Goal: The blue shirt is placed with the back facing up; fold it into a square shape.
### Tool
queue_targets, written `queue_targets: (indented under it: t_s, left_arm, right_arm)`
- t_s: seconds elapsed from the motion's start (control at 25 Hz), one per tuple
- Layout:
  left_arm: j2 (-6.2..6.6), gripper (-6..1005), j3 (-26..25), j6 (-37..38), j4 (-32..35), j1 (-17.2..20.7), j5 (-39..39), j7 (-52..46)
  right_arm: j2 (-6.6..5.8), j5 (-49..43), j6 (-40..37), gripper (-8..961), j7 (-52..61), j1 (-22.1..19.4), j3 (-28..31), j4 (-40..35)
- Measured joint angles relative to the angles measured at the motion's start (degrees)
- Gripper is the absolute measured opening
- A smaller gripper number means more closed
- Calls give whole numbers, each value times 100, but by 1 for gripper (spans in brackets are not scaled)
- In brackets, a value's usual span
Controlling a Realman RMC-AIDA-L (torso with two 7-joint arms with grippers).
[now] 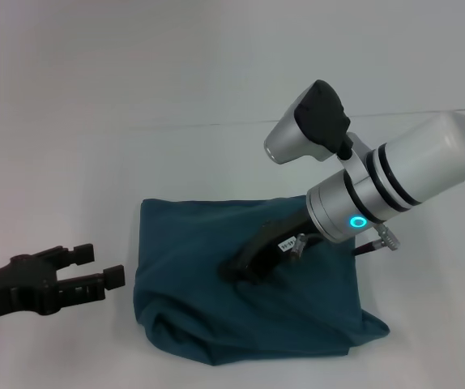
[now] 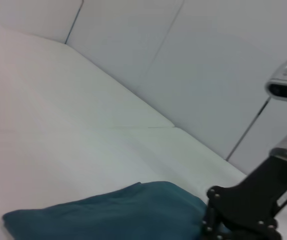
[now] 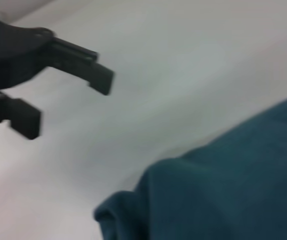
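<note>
A: Start at the left of the head view. What is the left gripper (image 1: 101,265) doing?

B: It sits at the lower left of the frame with its two fingers spread apart and nothing between them. It is just beside the left edge of the blue shirt (image 1: 200,251), not touching it. The right wrist view shows the same gripper (image 3: 68,97) in its upper left, fingers apart over the bare white table (image 1: 216,73).

A: And the shirt itself?

B: Centre to lower centre of the frame, already gathered into a compact, roughly square bundle. The lower edge is rumpled, and a corner juts out at the lower right.

A: The right gripper (image 1: 245,263)?

B: Its arm comes in from the upper right, and the black fingers rest down on the top of the bundle, near its middle. I cannot tell whether they are apart or pinched on cloth; the fabric and the finger bodies hide the tips.

A: So which step is this?

B: My judgement: the folding is nearly finished and this is pressing or tidying the packet. The next move probably calls for the left gripper to reach in over the cloth while the right one stays on it, and for the loose lower right corner to be tucked in so the outline reads square

A: Any risk?

B: Soft cloth may cling to the fingers and pull the top layer open
</note>
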Motion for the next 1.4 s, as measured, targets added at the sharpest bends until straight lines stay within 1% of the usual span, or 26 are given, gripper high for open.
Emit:
queue_targets:
  t_s: [0.28, 0.48, 0.6, 0.76, 0.96, 1.08, 1.2, 1.32, 1.4]
  left_arm:
    - [-9, 860, 71, -8, -30, -77, 0, -5]
    - [-9, 859, 100, 23, -97, -152, 5, -27]
    - [-9, 858, 254, 80, -112, -196, 7, -182]
    - [11, 857, 627, 135, -62, -286, 29, -673]
    - [-15, 856, 863, 241, 194, -366, 9, -1025]
    - [-18, 855, 891, 419, 226, -490, -6, -1203]
    - [-19, 855, 989, 485, 231, -613, -2, -1396]
    - [-12, 854, 1269, 357, 212, -717, 46, -1676]
    - [5, 853, 1525, 227, 193, -750, 67, -1871]
  right_arm:
    - [8, -214, 562, -2, 292, 104, -476, 186]
    - [20, -299, 883, -1, 306, 161, -566, 327]
    - [19, -290, 995, -1, 288, 151, -586, 327]
    - [9, -116, 833, -1, 275, 93, -547, 126]
    - [-27, 18, 209, -1, 481, -190, -308, -741]
    - [-84, -58, -67, -1, 825, -361, -243, -1215]
    - [-113, -376, -208, -1, 1100, -352, -238, -1303]
    - [-55, -830, -256, -1, 1291, -270, -237, -1241]
    - [-41, -926, -233, -2, 1339, -239, -214, -1201]
